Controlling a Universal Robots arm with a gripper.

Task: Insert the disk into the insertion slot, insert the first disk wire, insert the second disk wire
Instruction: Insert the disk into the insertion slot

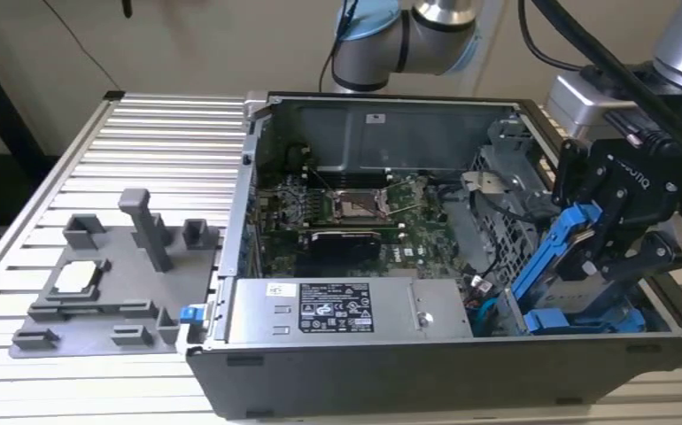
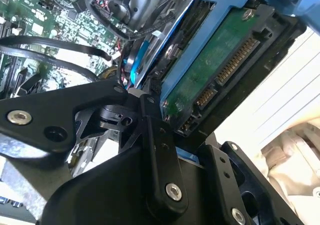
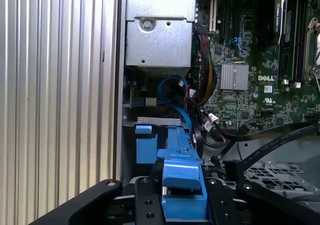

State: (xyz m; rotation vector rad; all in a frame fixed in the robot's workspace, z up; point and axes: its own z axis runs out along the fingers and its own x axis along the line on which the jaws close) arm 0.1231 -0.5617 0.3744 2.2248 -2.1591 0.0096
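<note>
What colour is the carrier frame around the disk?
Bright blue; the carrier frame shows best in the exterior view.

The disk (image 2: 220, 60) sits tilted in its blue carrier, green circuit board and connector pins facing the camera (black cables (image 2: 50, 41) loop beside it), gripped between the black links of the hand (image 2: 185, 135), motherboard (image 2: 45, 10) behind.

Blue plastic-framed disk (image 2: 215, 60), matt black claw (image 3: 182, 205), ribbed metal table (image 1: 152, 133), grey metal case (image 1: 436, 376)
</note>
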